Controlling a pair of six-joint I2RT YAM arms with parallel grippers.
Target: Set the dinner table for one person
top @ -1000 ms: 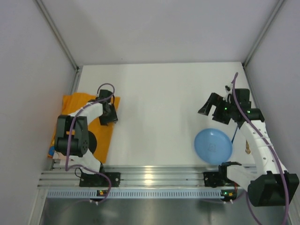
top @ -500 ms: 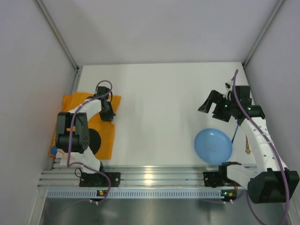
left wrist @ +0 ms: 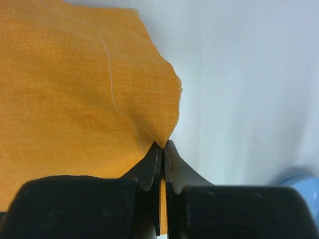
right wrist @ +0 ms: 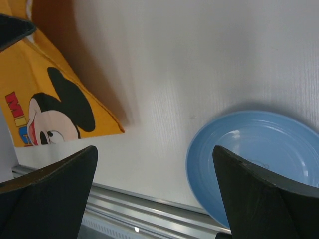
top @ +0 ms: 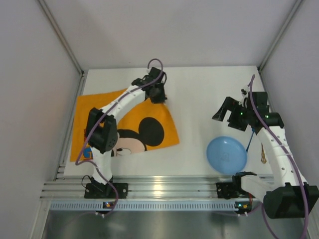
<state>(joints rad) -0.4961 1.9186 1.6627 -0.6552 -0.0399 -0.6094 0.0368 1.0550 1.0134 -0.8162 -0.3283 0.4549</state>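
The orange Mickey Mouse placemat [top: 124,124] lies spread over the left half of the white dinner table [top: 199,89]. Its right edge is pinched in my left gripper [top: 158,93], which is stretched out toward the back centre. In the left wrist view the gripper [left wrist: 163,144] is shut on that edge, and the orange cloth [left wrist: 75,89] puckers up into the jaws. A blue plate [top: 227,154] rests on the table at the near right. My right gripper [top: 227,113] hovers just beyond it, open wide and empty. The right wrist view shows the plate [right wrist: 259,159] beneath that open gripper [right wrist: 154,149].
An aluminium rail [top: 159,189] carrying both arm bases runs along the near edge. Grey walls close in the back and both sides. A small yellowish item [top: 262,158] lies beside the right arm, right of the plate.
My left gripper shut on the placemat's right edge and swept right and toward the back, pulling the folded mat open so the Mickey print shows. The right arm barely moved.
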